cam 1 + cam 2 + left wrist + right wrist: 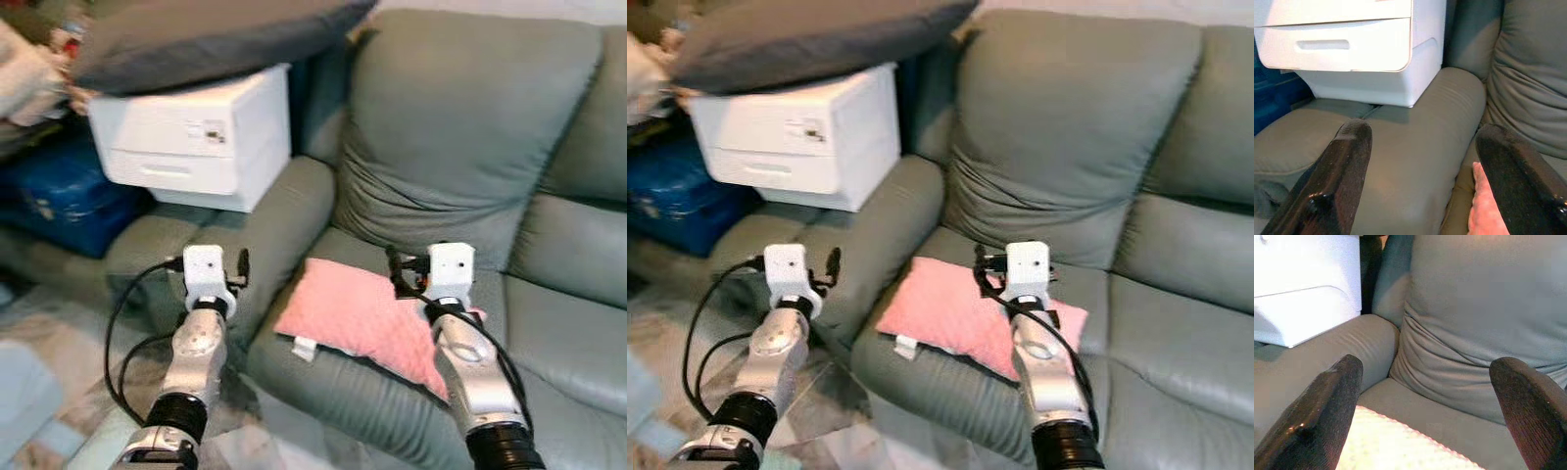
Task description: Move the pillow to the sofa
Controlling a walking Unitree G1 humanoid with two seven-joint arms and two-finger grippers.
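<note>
Right gripper is raised over the pink pillow, fingers spread wide, nothing between them — pillow edge shows pale just below the fingers in the right wrist view. Left gripper is held above the sofa armrest, fingers likewise spread and empty; a sliver of pink shows beside one finger. The pillow lies flat on the grey-green sofa seat cushion, at the end next to the armrest, front corner near the seat's front edge, a white tag sticking out. Behind it stands the back cushion. Beyond the armrest — a white storage box with a dark grey cushion on top, and a blue case beside it.
</note>
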